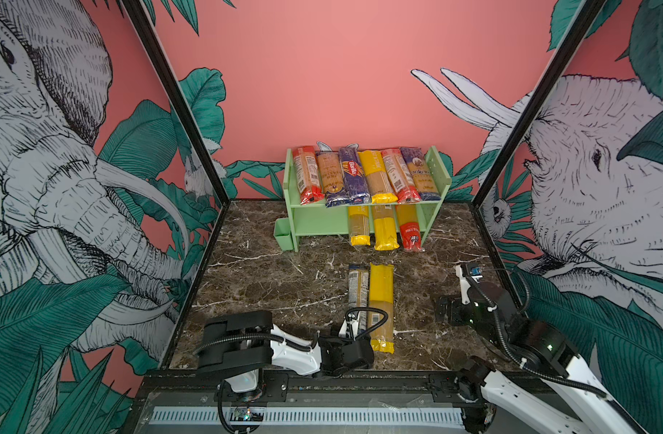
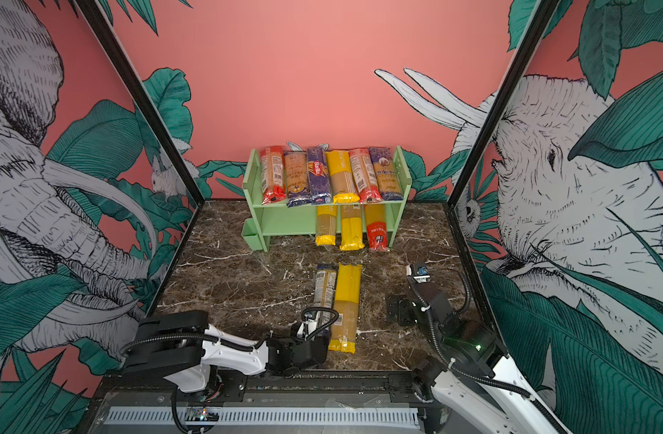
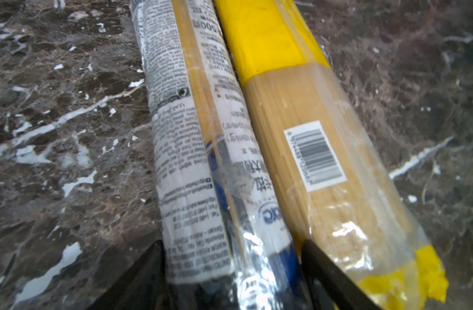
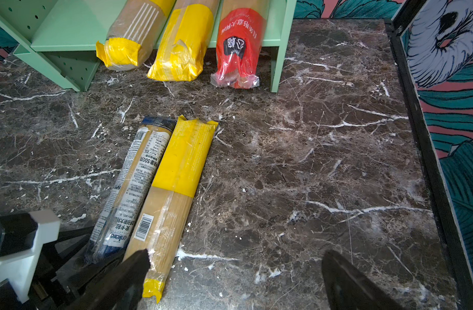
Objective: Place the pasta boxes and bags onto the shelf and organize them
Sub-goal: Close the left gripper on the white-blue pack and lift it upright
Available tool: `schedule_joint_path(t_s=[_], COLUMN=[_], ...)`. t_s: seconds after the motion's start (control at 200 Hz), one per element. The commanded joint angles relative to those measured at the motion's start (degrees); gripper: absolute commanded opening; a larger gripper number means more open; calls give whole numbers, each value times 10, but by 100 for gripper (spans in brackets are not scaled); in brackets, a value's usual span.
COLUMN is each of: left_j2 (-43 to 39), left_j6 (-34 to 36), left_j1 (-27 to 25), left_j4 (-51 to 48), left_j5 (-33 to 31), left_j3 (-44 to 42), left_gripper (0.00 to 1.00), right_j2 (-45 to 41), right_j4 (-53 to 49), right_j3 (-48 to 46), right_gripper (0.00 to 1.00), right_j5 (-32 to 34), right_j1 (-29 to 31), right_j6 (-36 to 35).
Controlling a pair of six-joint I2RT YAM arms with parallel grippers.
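Observation:
Two pasta packs lie side by side on the marble table: a blue-ended pack with a white printed label (image 1: 357,289) (image 3: 192,120) (image 4: 138,182) and a yellow-ended one (image 1: 380,300) (image 3: 297,107) (image 4: 181,166). My left gripper (image 1: 354,330) (image 3: 231,247) is at the blue-ended pack's near end, one finger against each side of it, and the pack rests on the table. My right gripper (image 1: 444,308) (image 4: 235,257) hovers open over bare marble to the right of the packs. The pale green shelf (image 1: 315,221) stands at the back, with several packs on the top tier and three on the right of the lower tier.
A small green cup (image 1: 283,235) hangs on the shelf's left side. The lower tier's left half is bare. Black frame posts and printed walls close in both sides of the table. The black rail runs along the near edge.

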Motion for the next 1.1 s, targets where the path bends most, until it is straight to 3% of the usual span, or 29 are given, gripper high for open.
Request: schedule_joint_path(t_s=[0.0, 0.05, 0.09, 0.185, 0.595, 1.09], left_j2=[13, 11, 7, -5, -132, -421], left_j6=[-23, -22, -21, -19, -25, 38], left_j1=[15, 19, 19, 19, 19, 19], left_j4=[0, -1, -1, -4, -45, -174], left_j5=[26, 28, 28, 26, -11, -95], left_j3=[-8, -9, -11, -18, -84, -150], left_gripper=[55, 42, 24, 0, 0, 0], right_j2=[-5, -7, -9, -8, 4, 35], right_j4=[9, 7, 6, 4, 23, 47], right_j3=[-1, 0, 1, 3, -2, 9], right_gripper=[99, 99, 99, 99, 99, 99], right_j5=[0, 0, 0, 3, -7, -25], right_j1=[3, 3, 3, 3, 3, 3], right_j6=[2, 2, 1, 1, 1, -2])
